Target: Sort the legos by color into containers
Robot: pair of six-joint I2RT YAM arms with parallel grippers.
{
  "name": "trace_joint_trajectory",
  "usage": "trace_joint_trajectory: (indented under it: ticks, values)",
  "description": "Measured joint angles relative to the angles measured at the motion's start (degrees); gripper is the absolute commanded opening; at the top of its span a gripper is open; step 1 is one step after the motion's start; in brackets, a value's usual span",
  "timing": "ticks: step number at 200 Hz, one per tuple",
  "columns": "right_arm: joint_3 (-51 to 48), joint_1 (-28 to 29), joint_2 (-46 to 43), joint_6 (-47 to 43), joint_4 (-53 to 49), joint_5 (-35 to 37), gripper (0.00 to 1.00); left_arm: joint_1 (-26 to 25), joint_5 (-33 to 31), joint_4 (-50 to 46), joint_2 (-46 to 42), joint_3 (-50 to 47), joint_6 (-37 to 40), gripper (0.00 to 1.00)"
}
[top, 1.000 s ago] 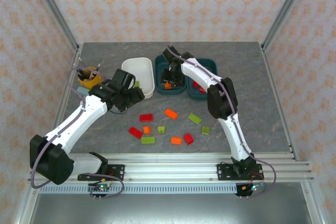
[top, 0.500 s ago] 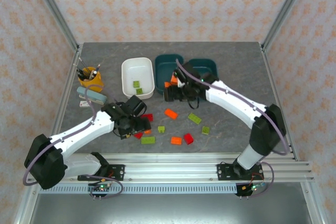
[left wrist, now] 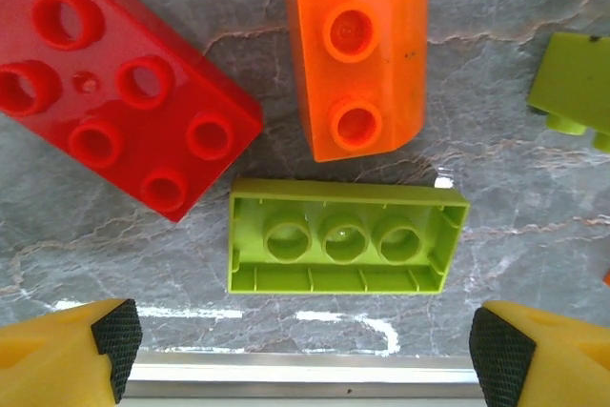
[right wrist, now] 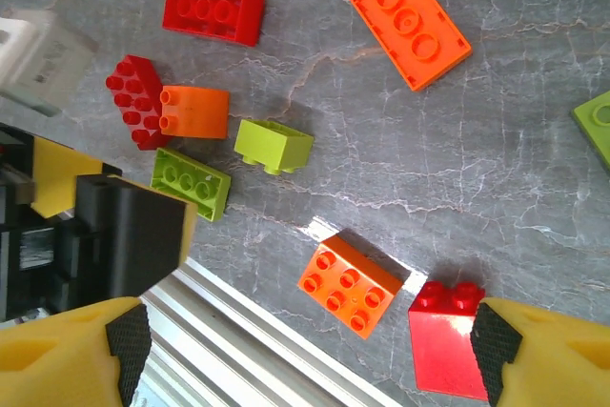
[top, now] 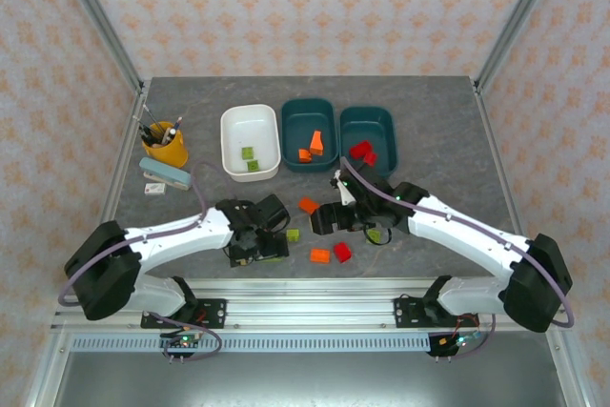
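Observation:
Loose legos lie on the grey table near its front. My left gripper [left wrist: 305,359] hangs open over an upside-down lime brick [left wrist: 348,235], which lies just ahead of its jaws, beside a red brick [left wrist: 114,102] and an orange brick [left wrist: 360,64]. My right gripper [right wrist: 310,350] is open above an orange brick [right wrist: 348,285] and a red brick [right wrist: 446,335]. At the back, the white tub [top: 232,131] holds two lime bricks, the middle teal tub [top: 291,131] orange ones and the right teal tub [top: 386,126] red ones.
A metal rail [left wrist: 305,386] runs along the table's near edge, close under both grippers. The two grippers work close together, left gripper [top: 257,240] and right gripper [top: 332,221]. A yellow pen cup [top: 164,143] and a small teal object [top: 164,172] sit at back left.
Both arms have swung back from the tubs to the loose bricks at the front, and both jaws have opened wider. Lime bricks now show in the white tub.

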Motion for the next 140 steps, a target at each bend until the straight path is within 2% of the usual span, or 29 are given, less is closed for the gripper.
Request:
trace_joint_trajectory:
  ticks: [69, 140]
  values:
    - [-0.44, 0.00, -0.09, 0.81, 0.98, -0.46, 0.89, -1.66, -1.46, 1.44, 7.56, 3.17, 1.07, 0.92]
    - [-1.22, 0.00, -1.57, 1.46, 1.07, -0.59, 0.88, -1.66, -2.62, 1.77, 10.29, 3.32, 2.27, 0.76]
